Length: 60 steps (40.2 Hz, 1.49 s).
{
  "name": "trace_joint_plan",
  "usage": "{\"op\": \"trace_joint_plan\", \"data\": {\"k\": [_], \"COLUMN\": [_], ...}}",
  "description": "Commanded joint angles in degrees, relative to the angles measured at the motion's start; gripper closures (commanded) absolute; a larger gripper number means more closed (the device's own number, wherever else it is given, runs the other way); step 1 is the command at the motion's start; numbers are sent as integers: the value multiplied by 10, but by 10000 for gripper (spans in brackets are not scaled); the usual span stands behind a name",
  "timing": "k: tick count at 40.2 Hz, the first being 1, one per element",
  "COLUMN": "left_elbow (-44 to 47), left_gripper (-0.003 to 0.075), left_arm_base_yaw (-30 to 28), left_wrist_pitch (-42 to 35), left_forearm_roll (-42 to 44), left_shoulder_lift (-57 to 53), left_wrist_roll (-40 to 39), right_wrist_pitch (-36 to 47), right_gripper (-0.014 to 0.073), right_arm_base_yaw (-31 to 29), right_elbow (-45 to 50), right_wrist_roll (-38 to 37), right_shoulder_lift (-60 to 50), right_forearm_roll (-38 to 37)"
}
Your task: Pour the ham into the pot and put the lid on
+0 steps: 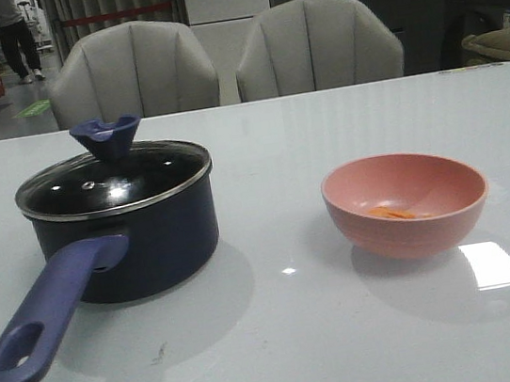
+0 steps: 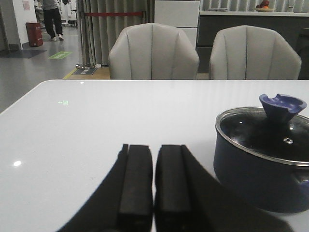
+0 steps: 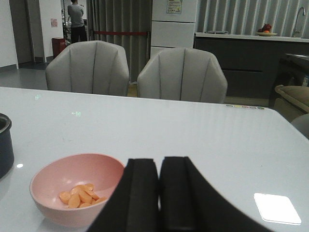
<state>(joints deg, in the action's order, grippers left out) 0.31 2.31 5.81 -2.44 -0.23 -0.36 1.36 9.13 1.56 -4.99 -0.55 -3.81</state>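
Observation:
The dark navy pot (image 1: 138, 241) stands at the table's left with its long purple-blue handle (image 1: 49, 315) pointing to the front left. The glass lid (image 1: 113, 178) with its purple-blue knob (image 1: 107, 136) sits on it. The pot (image 2: 263, 164) and lid (image 2: 270, 135) also show in the left wrist view. The ham (image 1: 391, 213) lies as orange slivers in the pink bowl (image 1: 407, 203) at the right; the right wrist view shows the ham (image 3: 79, 195) in the bowl (image 3: 72, 188). My left gripper (image 2: 153, 150) is slightly open and empty, beside the pot. My right gripper (image 3: 159, 164) is slightly open and empty, beside the bowl.
Two grey chairs (image 1: 134, 70) (image 1: 315, 45) stand behind the white table (image 1: 285, 339). A bright light patch (image 1: 493, 264) lies on the table right of the bowl. Neither arm shows in the front view.

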Motion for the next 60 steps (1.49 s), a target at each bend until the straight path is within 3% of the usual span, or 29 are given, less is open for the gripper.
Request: {"op": "trace_joint_plan", "data": {"k": [1,28,37,47,51,60], "left_elbow": [11,11,11,3,-35,-164], "left_gripper": [607,607,607,607,607,607], "left_arm_base_yaw": [-1,-1,-1,-1,-1,-1], "left_wrist_pitch": [-44,-47,-119,-253,-201,3], "left_forearm_roll": [-1,-1,-1,-2,-27,-33], "left_shoulder_lift": [-11,-11,-11,-11,-9,32], "left_wrist_roll": [-5,-5,-5,-5,-5,-5], "right_wrist_pitch": [51,50,50,49,49,49], "right_gripper": [432,432,432,432,432,432], "right_arm_base_yaw": [-4,-4,-4,-4,-4,-4], "right_elbow": [-3,-3,-3,-3,-3,-3], "right_wrist_roll": [3,3,3,3,3,3], "right_shoulder_lift": [-12,-12,-12,-12,-12,-12], "right_forearm_roll": [-7,-7,-7,-7,-7,-7]}}
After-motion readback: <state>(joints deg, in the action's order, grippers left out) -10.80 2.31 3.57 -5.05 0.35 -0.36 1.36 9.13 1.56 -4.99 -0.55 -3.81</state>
